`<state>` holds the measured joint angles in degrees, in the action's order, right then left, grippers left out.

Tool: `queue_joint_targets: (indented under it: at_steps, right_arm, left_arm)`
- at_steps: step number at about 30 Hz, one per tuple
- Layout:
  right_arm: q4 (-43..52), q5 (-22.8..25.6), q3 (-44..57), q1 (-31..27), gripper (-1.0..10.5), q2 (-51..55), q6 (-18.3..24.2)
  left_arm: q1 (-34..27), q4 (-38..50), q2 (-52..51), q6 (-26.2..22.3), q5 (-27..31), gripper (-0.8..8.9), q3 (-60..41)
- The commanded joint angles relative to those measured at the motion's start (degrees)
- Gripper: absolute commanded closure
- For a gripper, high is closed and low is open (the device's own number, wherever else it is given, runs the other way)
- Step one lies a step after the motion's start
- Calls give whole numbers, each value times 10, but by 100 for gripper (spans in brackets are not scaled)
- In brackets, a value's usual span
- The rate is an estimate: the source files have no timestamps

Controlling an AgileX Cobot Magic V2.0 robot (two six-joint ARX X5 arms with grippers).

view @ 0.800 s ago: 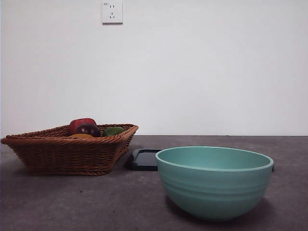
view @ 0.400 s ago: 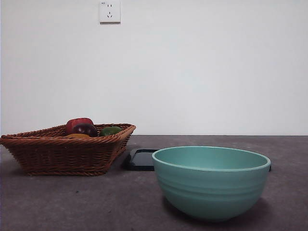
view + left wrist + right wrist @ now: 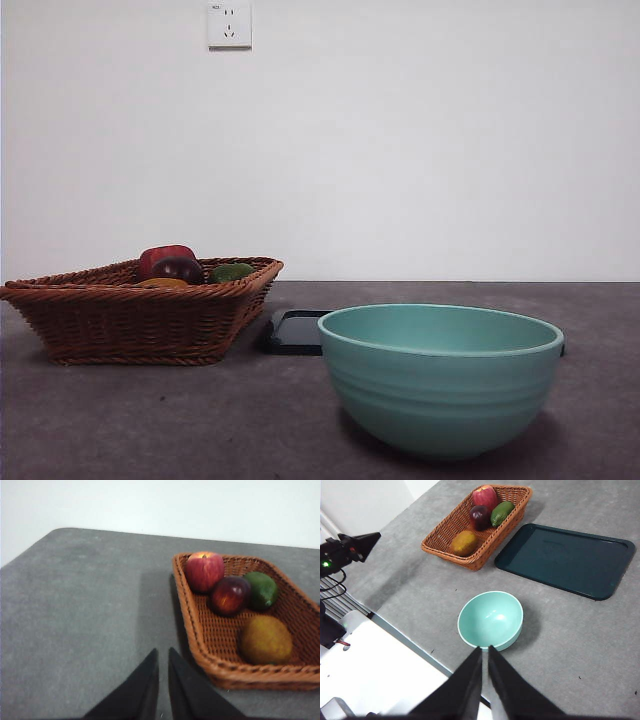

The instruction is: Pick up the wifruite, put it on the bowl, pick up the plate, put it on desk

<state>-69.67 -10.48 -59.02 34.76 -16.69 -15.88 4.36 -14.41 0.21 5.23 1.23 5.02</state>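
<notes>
The wifruite (image 3: 265,640), a rounded orange-brown fruit, lies in the near corner of a woven basket (image 3: 200,645); from the front only its top (image 3: 165,283) shows over the basket rim. The teal bowl (image 3: 440,380) stands empty on the desk (image 3: 200,420), also seen from above (image 3: 490,620). Behind it lies the plate (image 3: 565,560), a dark green rectangular tray, flat on the desk (image 3: 295,332). My left gripper (image 3: 163,651) hovers shut over bare desk beside the basket. My right gripper (image 3: 484,649) hangs shut, high above the bowl's near rim. Neither holds anything.
The basket (image 3: 140,320) also holds a red apple (image 3: 205,571), a dark purple-red fruit (image 3: 229,595) and a green fruit (image 3: 261,590). A wall socket (image 3: 229,24) sits on the white wall. The desk's edge (image 3: 410,640) runs close to the bowl.
The whole front picture has shifted a few pixels to the left. The basket, bowl and plate keep their places relative to each other.
</notes>
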Motion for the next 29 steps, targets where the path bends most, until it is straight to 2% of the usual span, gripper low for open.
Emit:
queue_joint_targets:
  at_steps: [1,8,29]
  right_arm:
    - [6,0,-10,3,933,0,0]
    - [6,0,-10,3,933,0,0]
    - [5,1,-8,3,933,0,0]
  left_arm:
    - [-5,7,0,-3,1,786,-16]
    - [-27,19,0,1,1,786,-37]
    - [-28,37,0,0,1,786,-44]
